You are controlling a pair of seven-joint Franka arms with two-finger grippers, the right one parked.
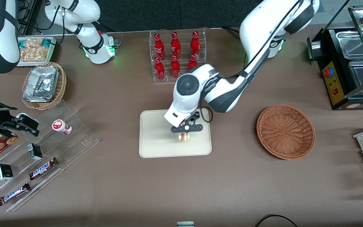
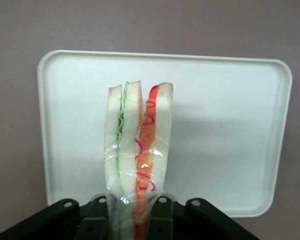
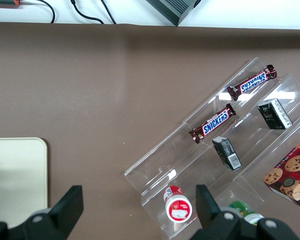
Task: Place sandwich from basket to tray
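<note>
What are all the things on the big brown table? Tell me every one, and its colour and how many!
sandwich: 1, white bread with green and red filling, held in the tool above the tray
tray: 1, cream, middle of the table
basket: 1, reddish-brown wicker, nothing in it, beside the tray toward the working arm's end
bottles: 6, red, in a clear rack farther from the front camera than the tray
foil packs basket: 1, tan wicker with silver packs, toward the parked arm's end
Snickers bars: 2, brown, on the clear stepped racks
small dark boxes: 2, black, on the same racks
little jar: 1, red and white, lying on the racks
tool: 1, black, shut on the sandwich over the tray
</note>
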